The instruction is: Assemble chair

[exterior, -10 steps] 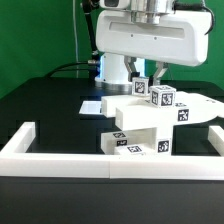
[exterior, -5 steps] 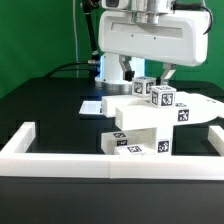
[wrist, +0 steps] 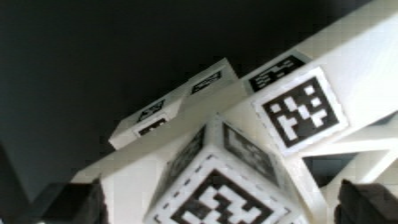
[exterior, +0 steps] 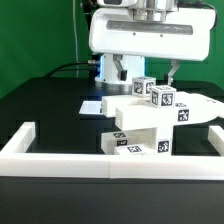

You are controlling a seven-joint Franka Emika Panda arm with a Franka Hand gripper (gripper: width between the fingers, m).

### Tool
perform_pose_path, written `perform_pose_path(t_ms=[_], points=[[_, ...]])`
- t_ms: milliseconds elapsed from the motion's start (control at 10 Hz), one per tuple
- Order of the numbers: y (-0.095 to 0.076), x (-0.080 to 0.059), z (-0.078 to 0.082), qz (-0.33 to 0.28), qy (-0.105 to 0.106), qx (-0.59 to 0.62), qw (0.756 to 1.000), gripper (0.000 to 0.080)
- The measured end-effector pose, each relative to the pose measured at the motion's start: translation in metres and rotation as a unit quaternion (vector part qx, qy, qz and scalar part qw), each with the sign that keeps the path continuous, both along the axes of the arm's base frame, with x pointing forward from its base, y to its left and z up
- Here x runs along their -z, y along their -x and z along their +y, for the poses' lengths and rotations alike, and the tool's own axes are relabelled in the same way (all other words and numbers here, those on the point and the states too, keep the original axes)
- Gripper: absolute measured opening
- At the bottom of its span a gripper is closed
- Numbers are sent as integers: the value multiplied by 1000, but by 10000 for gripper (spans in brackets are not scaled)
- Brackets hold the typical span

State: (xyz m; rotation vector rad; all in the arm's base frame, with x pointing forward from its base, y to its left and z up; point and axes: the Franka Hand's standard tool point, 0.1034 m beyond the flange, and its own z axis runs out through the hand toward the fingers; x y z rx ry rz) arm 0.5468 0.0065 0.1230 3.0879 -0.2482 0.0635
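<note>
The chair (exterior: 150, 122) is a stack of white blocky parts with black-and-white tags, standing just behind the front border wall. Two tagged square posts (exterior: 146, 87) stick up from its top. My gripper (exterior: 148, 70) hangs right above these posts, open and holding nothing, with one finger (exterior: 122, 68) on each side. In the wrist view one tagged post top shows close up at the bottom middle. My gripper (wrist: 217, 205) straddles it there, and its dark fingers (wrist: 68, 200) show at the two lower corners, clear of the white plastic.
A long low white border wall (exterior: 100, 158) runs along the front and turns back at both ends. The marker board (exterior: 90, 104) lies flat on the black table at the exterior view's left of the chair. A green curtain stands behind.
My gripper has opened wider around the tagged posts. The fingers that reached down beside the post tops now sit farther apart. The rear tagged post has turned; the other chair parts have not moved.
</note>
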Motion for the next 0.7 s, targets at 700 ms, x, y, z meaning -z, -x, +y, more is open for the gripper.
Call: perform_pose_path(t_ms=[700], points=[[-1,0,-4,11,15,-247,969,622]])
